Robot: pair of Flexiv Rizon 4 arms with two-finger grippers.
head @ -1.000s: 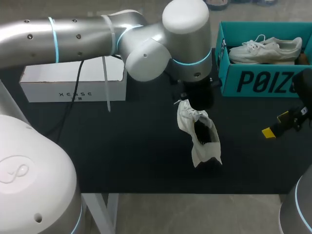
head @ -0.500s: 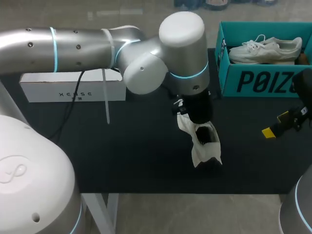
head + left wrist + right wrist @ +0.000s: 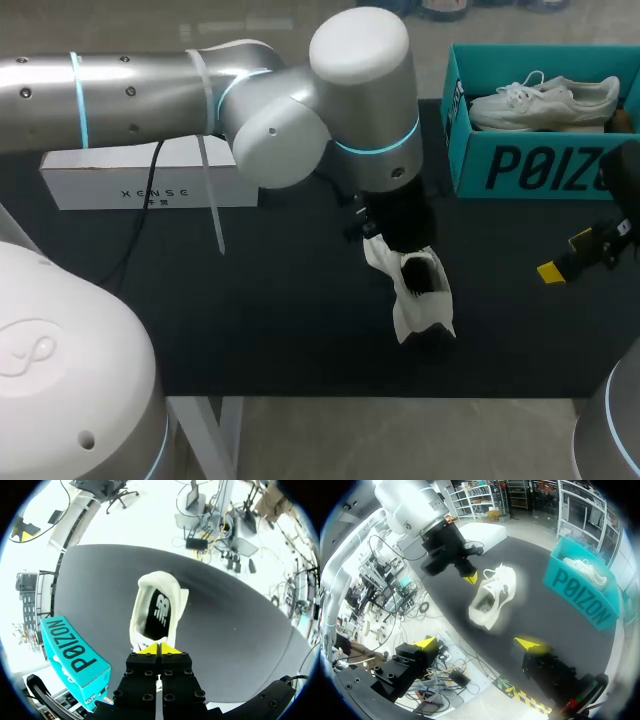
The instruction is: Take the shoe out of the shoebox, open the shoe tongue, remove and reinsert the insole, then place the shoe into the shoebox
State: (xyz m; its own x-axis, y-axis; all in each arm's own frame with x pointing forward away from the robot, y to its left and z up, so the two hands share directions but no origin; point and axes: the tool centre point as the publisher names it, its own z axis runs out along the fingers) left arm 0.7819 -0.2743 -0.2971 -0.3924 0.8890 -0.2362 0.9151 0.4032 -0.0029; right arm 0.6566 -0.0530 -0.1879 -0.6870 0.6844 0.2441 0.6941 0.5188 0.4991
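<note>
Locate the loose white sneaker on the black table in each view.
Head view: white low-top sneaker near centre, lower-left of the teal cardboard shoebox.
Left wrist view: directly ahead of the left gripper.
Right wrist view: well ahead of the right gripper, beside the left gripper.
Shared landmark: the shoebox, in all three.

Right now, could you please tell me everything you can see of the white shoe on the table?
The shoe is a white low sneaker of soft, fabric-like material with white laces. Its mouth faces up and gapes wide, showing a dark insole with a light logo. It rests on the black table, apart from the teal box. The left claw is at one end, its yellow tips pinched together on the rim there. Nothing else touches it.
</note>
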